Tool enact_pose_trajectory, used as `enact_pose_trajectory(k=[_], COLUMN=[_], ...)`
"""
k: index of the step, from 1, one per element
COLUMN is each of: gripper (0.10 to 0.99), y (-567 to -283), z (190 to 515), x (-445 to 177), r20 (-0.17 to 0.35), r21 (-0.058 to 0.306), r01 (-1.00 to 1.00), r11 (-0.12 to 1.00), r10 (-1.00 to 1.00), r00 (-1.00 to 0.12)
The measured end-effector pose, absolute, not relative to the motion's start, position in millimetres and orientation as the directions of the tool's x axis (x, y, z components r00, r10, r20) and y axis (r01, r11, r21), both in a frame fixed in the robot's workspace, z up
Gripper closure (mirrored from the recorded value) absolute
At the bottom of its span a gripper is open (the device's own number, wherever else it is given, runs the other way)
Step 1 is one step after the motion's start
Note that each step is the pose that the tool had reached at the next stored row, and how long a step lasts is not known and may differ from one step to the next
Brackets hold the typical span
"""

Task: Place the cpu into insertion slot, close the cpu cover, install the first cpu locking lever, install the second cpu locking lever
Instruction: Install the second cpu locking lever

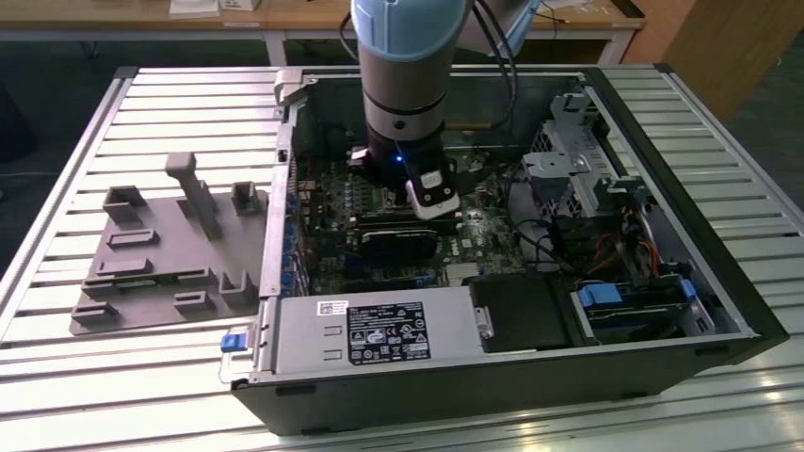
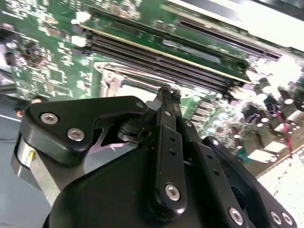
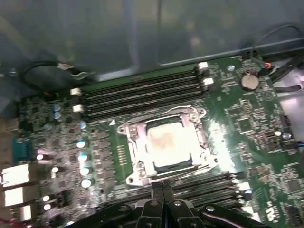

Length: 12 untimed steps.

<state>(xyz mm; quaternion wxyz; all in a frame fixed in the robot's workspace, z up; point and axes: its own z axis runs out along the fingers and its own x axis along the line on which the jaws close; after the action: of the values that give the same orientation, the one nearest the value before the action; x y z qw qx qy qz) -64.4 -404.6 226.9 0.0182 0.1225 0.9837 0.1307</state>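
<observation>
**The arm hangs over the socket, with the chip already inside**

A big open computer case (image 1: 653, 282) lies on its side on a ribbed metal table (image 1: 75, 367). A grey holder tray (image 1: 164, 254) sits on the table at the exterior view's left, well apart from the work. The robot arm (image 1: 399, 66) reaches straight down into the case, over the green board (image 3: 247, 123).

On that board, in the first wrist view, the insertion slot (image 3: 135, 164) sits just beside a row of long black memory slots (image 3: 142, 92). The cpu (image 3: 166, 140) lies flat inside it, with its pale metal top facing up. The cpu cover (image 3: 202, 135) looks folded down around the chip, like a thin silver frame. One thin lever seems to run along the slot's edge nearest the memory slots (I cannot tell if it is hooked in or loose).

The gripper (image 3: 163, 190) has its two fingers pressed together, with nothing between them. The tips sit just beside the slot's edge, on the side toward a second row of memory slots. So the chip lies right ahead of the fingertips, very near. In the second wrist view the same closed gripper (image 2: 167, 92) points at the shiny corner of the slot.
</observation>
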Motion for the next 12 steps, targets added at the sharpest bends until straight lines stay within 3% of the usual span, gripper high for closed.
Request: enact_pose_trajectory(k=[12], gripper=[0.984], y=[-383.1], z=[226.7], x=[-51.9], r20=[-0.017], r21=[0.21], r01=[0.237], r11=[0.949], r10=[0.245], r00=[-0.969])
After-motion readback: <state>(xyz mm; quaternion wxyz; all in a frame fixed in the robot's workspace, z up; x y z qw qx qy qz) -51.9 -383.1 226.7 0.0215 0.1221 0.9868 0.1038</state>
